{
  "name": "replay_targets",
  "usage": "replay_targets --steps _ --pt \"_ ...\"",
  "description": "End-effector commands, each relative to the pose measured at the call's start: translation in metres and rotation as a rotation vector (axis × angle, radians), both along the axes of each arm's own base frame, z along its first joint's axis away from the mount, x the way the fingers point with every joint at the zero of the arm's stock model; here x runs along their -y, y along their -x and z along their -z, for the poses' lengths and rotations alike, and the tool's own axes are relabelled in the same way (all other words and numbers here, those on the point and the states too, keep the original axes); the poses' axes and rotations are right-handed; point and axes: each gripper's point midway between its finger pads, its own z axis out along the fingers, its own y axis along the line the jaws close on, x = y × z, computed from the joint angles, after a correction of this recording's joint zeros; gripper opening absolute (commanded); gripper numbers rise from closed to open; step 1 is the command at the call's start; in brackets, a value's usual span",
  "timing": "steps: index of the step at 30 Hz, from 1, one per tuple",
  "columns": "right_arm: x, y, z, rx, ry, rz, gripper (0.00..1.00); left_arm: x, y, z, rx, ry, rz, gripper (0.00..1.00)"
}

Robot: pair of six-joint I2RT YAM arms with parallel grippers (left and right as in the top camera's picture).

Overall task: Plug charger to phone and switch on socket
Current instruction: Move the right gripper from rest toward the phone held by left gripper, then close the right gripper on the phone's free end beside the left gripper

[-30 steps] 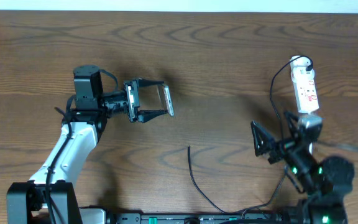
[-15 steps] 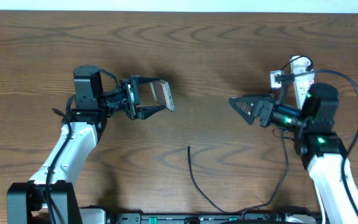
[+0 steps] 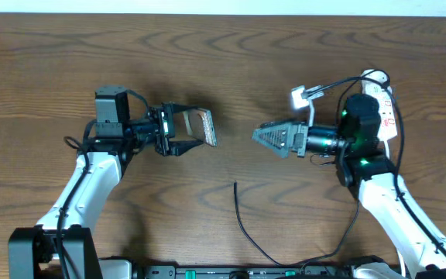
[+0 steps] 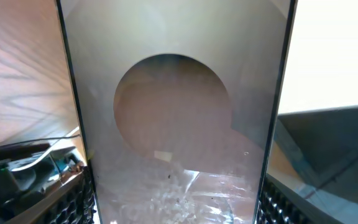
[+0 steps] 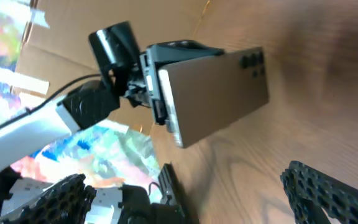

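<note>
Phone (image 3: 204,128): slim, glossy brownish-grey; held above the table (image 3: 285,46), pinched by the left gripper (image 3: 193,128).
Right gripper (image 3: 260,138): fingers spread, pointed at the phone.
Room: a gap is seen between them.
Charger (image 3: 242,221): laid below that gap.
Socket (image 3: 389,97): far right, partly hidden.
Count: one of each.

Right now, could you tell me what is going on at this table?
The left gripper holds the phone up off the table. The right gripper is open and empty, pointing at the phone from the other side. The charger lies loose on the table between the arms, and the socket sits behind the right arm.
</note>
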Motion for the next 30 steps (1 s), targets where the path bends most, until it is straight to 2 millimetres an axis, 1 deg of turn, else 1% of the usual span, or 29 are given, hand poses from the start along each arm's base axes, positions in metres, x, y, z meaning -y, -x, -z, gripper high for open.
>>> replay_targets --steps 1,5,8,9,11,15,20,23,27,30 --pt "-0.010 0.005 -0.006 0.090 0.010 -0.043 0.99 -0.001 -0.001 -0.007 0.067 -0.043 0.020 0.07" --pt "-0.013 0.009 -0.002 0.120 0.027 -0.062 0.99 -0.004 0.002 0.002 0.047 -0.078 0.013 0.07" --pt "-0.011 0.007 0.008 0.101 0.064 -0.038 0.99 -0.005 0.002 0.004 0.049 -0.092 0.010 0.07" --pt "-0.010 0.004 0.018 0.074 0.096 -0.012 0.99 -0.005 0.001 0.005 0.050 -0.095 0.009 0.07" --pt "-0.010 0.003 0.027 0.049 0.128 0.009 0.99 -0.005 0.001 0.006 0.050 -0.101 0.006 0.07" --pt "-0.016 0.003 0.038 0.022 0.166 0.020 0.99 0.001 0.003 0.008 0.051 -0.118 0.016 0.07" --pt "-0.030 0.010 0.044 0.027 0.189 -0.002 0.99 0.014 0.008 0.011 0.053 -0.140 0.044 0.07" --pt "-0.037 0.016 0.045 0.030 0.198 -0.017 0.99 0.018 0.010 0.012 0.054 -0.142 0.056 0.07" --pt "-0.042 0.018 0.049 0.030 0.222 -0.011 0.99 0.021 0.011 0.012 0.052 -0.145 0.062 0.08" --pt "-0.043 0.017 0.058 0.008 0.261 0.019 0.99 0.025 0.013 0.012 0.050 -0.144 0.073 0.07"
